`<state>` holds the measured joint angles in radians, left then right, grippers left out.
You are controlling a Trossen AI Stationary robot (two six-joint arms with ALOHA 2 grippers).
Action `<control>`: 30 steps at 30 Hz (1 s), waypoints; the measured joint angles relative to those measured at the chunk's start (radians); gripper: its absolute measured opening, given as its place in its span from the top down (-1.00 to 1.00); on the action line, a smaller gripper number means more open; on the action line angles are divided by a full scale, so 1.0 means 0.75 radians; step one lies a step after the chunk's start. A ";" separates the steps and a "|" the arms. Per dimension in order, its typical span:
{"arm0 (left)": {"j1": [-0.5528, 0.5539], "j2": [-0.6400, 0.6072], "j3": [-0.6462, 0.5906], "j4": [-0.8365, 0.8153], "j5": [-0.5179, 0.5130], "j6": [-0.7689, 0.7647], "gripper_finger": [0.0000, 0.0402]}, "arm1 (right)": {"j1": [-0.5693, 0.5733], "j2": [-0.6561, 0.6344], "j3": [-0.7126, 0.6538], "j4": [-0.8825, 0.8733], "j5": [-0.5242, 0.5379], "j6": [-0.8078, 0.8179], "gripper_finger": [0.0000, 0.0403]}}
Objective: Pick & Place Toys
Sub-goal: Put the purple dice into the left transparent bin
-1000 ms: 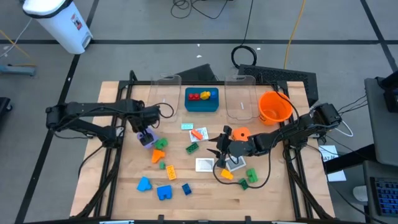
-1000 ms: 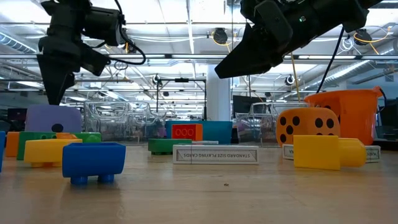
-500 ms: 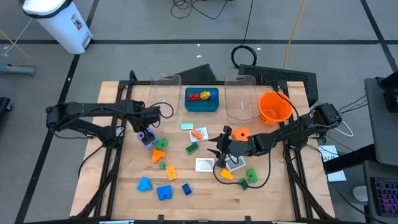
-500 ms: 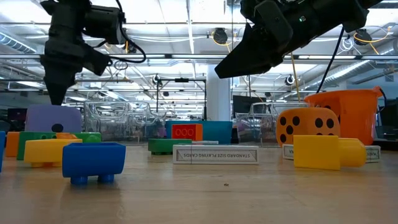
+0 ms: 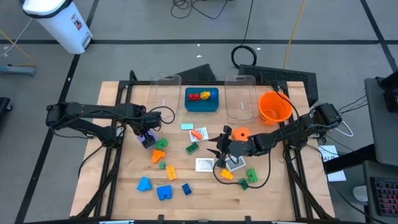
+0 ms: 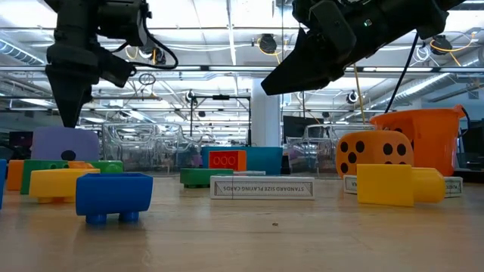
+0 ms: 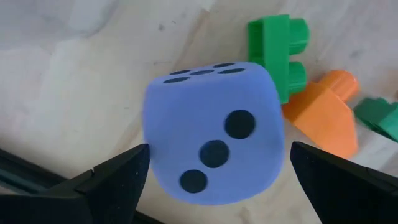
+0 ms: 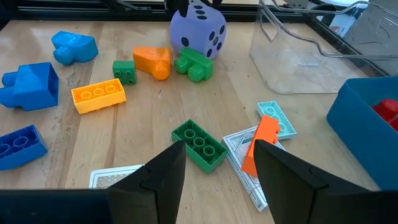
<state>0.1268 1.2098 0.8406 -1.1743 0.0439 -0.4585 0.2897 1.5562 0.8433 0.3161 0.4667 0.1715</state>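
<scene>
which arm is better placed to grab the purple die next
Left. Its hand hangs open right over the purple die, one finger on each side. The right hand is farther off, above the green brick and cards, with the die across the table.

Two dice: purple die (image 5: 147, 139) at nine o'clock, orange die (image 5: 240, 133) near centre. Two clear bins (image 5: 166, 94) at twelve o'clock. One teal tray (image 5: 201, 106). One orange bowl (image 5: 274, 107).

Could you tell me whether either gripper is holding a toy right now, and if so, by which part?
Nothing is held. The left gripper is open, straddling the purple die without touching it; the right gripper hangs empty above the table.
</scene>
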 joint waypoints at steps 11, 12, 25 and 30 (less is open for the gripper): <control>0.001 0.028 0.001 0.002 -0.024 0.003 -0.95 | 0.000 0.000 0.000 -0.001 0.000 0.000 0.08; 0.001 0.033 0.002 0.003 -0.024 0.005 -0.95 | 0.000 0.000 0.000 -0.001 0.000 0.000 0.08; 0.001 0.074 0.004 0.040 0.005 0.046 -0.95 | 0.000 0.000 0.000 -0.011 0.000 0.000 0.08; 0.000 0.074 0.004 0.046 -0.032 0.075 -0.95 | 0.000 0.000 0.000 -0.011 0.000 0.000 0.08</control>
<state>0.1268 1.2652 0.8436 -1.1398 0.0198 -0.4023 0.2897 1.5562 0.8433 0.3077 0.4667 0.1715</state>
